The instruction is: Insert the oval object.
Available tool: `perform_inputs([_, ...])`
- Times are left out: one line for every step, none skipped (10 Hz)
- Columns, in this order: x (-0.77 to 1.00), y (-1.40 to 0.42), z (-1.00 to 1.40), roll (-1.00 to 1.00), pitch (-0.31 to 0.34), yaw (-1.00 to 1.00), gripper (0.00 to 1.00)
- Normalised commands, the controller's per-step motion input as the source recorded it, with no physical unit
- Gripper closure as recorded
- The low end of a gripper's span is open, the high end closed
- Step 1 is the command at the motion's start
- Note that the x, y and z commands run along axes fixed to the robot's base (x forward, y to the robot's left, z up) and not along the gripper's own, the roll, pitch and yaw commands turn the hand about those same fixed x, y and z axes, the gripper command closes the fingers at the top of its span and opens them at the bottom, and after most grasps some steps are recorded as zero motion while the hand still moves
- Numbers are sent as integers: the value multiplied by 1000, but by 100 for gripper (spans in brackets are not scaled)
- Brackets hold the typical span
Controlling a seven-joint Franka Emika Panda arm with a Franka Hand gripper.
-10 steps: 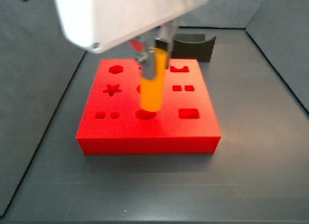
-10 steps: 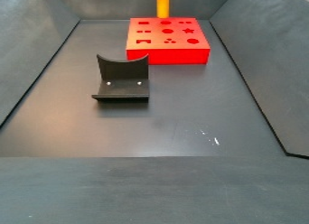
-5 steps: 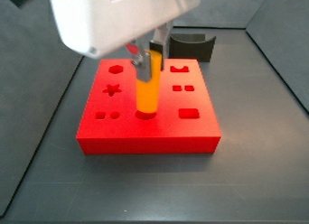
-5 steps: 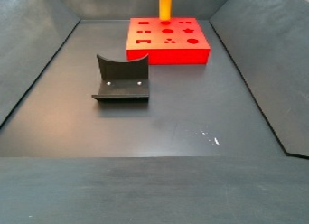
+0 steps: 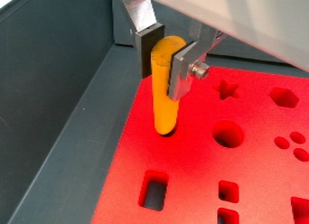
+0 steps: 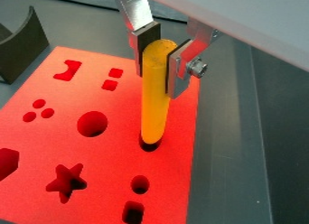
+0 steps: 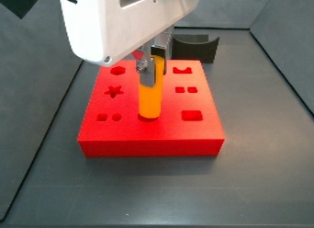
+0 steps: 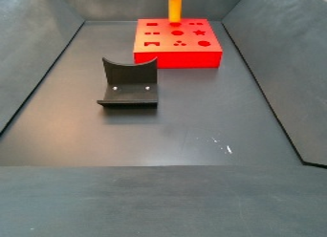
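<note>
gripper (image 5: pixel 167 54) clamped on upright orange oval peg (image 5: pixel 165 92), peg's lower tip just above a hole of red block (image 5: pixel 241 164).

The two-finger gripper (image 5: pixel 168 58) sits above the block with shaped holes (image 7: pixel 153 117), clamped on the upright long oval peg (image 6: pixel 154 99), whose lower end is just above a hole; the curved holder (image 8: pixel 128 83) stands apart on the floor

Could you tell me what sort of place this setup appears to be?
Probably a robot test cell: a dark walled bin floor, a red block with shaped holes, and the gripper holding the oval object upright just above a hole.
</note>
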Motion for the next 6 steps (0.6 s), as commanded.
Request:
perform_inputs([0,0,-49,0,-63,371,100])
perform_inputs([0,0,0,0,-59,277,100])
perform_inputs([0,0,-40,0,-74,283,100])
perform_inputs([0,0,-137,0,-73,246,100])
perform_inputs([0,0,-183,0,-84,277,100])
perform_inputs([0,0,-231,1,-89,291,100])
